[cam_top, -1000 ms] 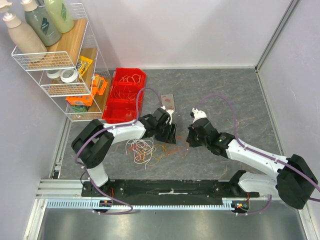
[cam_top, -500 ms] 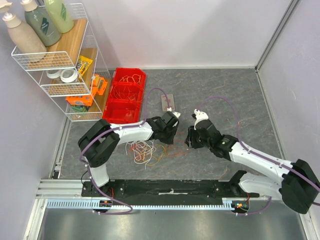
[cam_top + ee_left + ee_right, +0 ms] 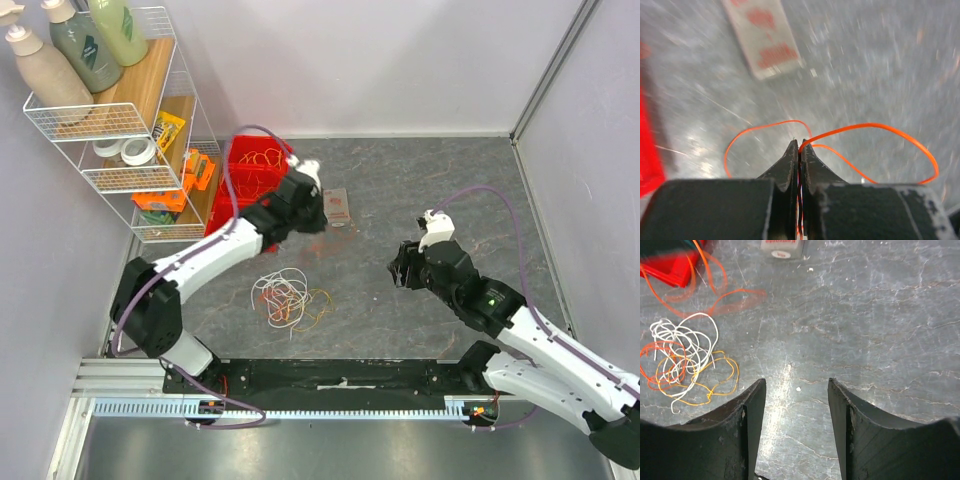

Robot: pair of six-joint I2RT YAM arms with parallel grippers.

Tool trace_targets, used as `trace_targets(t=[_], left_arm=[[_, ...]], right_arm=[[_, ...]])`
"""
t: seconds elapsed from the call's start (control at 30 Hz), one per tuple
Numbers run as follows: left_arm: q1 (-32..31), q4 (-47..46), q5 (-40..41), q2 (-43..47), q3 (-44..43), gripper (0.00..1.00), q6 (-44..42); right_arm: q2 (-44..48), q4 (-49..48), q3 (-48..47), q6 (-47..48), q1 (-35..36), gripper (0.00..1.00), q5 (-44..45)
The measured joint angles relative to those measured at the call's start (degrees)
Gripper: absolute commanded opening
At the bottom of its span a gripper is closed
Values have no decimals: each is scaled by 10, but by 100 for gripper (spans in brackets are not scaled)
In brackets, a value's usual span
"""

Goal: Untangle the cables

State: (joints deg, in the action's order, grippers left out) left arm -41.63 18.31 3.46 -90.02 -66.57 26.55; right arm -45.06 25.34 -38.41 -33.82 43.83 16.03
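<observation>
Now, far left, the red bin has a few cables in it. Just right of it, the left pincer is clamped tight on one orange cable, its loops dangling and apparently apart from the pile of white and orange strands on the counter. Best to carry the strand over the bin, go low, and release only once the loops hang free. The right pincer gapes wide and empty, and could pin the pile.

White arm links, black joints, thin purple hoses, black tapered claw fingers.
</observation>
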Motion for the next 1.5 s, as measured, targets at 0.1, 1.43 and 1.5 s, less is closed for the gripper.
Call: trace_targets(t=[0.1, 1.43, 1.5], left_arm=[[63, 0, 20, 17, -40, 2, 8], [300, -67, -49, -31, -287, 2, -40], [309, -76, -52, -52, -287, 2, -42]], right_arm=[[7, 6, -8, 3, 0, 61, 11], [2, 42, -12, 8, -1, 61, 32], [0, 43, -12, 8, -1, 61, 33]])
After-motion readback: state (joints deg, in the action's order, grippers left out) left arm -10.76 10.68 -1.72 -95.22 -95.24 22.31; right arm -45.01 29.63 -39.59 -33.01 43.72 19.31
